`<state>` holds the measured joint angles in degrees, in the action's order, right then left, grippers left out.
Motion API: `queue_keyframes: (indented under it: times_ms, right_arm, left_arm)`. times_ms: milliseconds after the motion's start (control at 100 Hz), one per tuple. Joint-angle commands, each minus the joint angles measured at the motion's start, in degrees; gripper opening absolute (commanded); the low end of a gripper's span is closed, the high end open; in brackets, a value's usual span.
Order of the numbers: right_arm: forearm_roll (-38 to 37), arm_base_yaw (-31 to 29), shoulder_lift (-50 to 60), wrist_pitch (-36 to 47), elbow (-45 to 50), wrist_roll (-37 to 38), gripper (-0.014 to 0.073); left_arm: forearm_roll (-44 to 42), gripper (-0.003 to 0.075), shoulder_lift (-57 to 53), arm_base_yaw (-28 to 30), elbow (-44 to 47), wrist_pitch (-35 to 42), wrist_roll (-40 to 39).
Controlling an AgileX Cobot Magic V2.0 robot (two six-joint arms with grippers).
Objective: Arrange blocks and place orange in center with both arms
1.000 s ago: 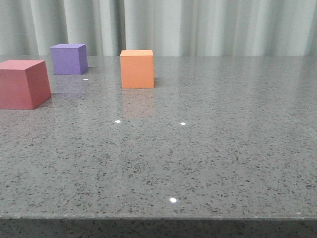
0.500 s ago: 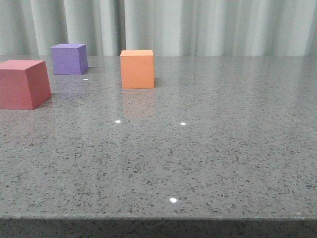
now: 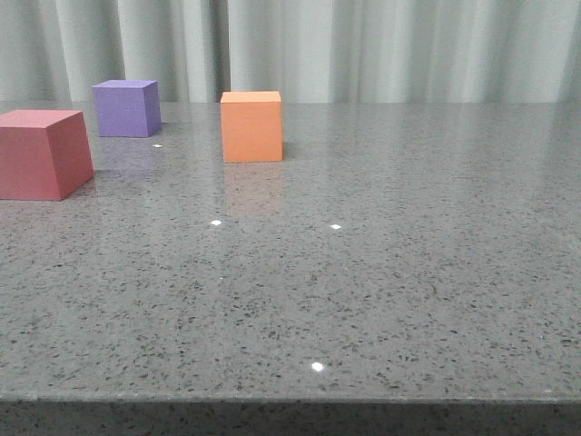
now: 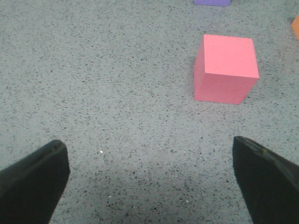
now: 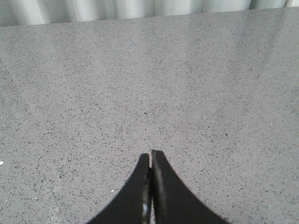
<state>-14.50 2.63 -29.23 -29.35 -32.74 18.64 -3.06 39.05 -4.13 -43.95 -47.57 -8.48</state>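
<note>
On the grey speckled counter (image 3: 381, 272) three blocks sit toward the far left, none of them in a claw. The orange block (image 3: 251, 126) stands furthest right of the three and well back; the purple block (image 3: 126, 108) is behind and to the left of it, near the curtain (image 3: 381, 50); the pinkish-red block (image 3: 41, 153) is the nearest, at the left edge of the front view. All three are apart from one another, with bare counter between them, and they form a loose triangle, not a row.

As I read it, the task has hardly begun. Orange is at one end of the group instead of between the other two, so the whole arranging is left to do.

The left claw (image 4: 149, 179) hangs over the counter with its fingers spread wide and nothing between them; the pinkish-red block lies ahead of it and off to one side, with slivers of purple and orange just showing at the picture's border. The right claw (image 5: 150, 184) has its fingers pressed together, empty, over bare counter well away from the blocks.

Being a cube, the orange block has no long axis. It sits flat and upright, one face turned almost squarely toward the front camera.
</note>
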Motion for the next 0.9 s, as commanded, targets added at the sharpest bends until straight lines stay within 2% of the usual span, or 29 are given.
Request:
queue_keyframes:
  times_ms: [0,160,310,600,890]
  right_arm:
    - [-1.4,-0.2,0.0,3.9,-1.4,-0.4,-0.0067]
    - [-1.4,-0.2,0.0,3.9,-1.4,-0.4,-0.0067]
    - [-1.4,-0.2,0.0,3.9,-1.4,-0.4,-0.0067]
    - [-1.4,-0.2,0.0,3.9,-1.4,-0.4,-0.0067]
    - [-1.4,-0.2,0.0,3.9,-1.4,-0.4,-0.0067]
  left_arm:
    - [1.9,0.0661,0.5,0.2,-2.4,3.2,-0.3]
    - [5.5,0.0619,3.5,-1.2,-7.3,1.7,-0.3]
    - [7.2,0.0618,9.8,-5.0,-14.3,1.4,-0.3]
    - [7.3,0.0618,28.2,-17.5,-28.4,3.8,-0.5]
    - [-0.3,0.0618,47.2,-28.4,-44.4,6.1,-9.2]
